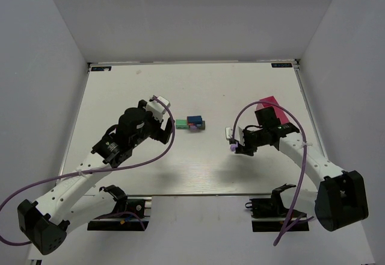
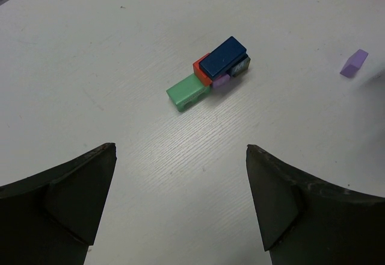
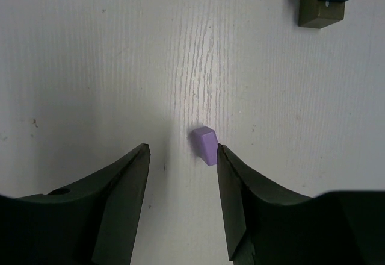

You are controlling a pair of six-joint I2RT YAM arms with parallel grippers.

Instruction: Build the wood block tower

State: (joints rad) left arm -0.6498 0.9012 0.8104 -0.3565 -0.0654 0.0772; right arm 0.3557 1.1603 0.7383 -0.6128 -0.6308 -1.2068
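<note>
On the table (image 1: 120, 90) the tower (image 1: 191, 123) sits near the middle, with our left gripper (image 2: 180, 156) spread wide beside it. Our right gripper (image 3: 183, 153) is part open above and short of the loose purple block (image 3: 205, 145), which lies off-centre towards one finger; we should centre before closing

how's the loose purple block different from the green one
The purple block is small and lies apart, ahead of the right hand's fingers; the green block is longer and abuts the tower. Both are painted wood blocks.
</note>
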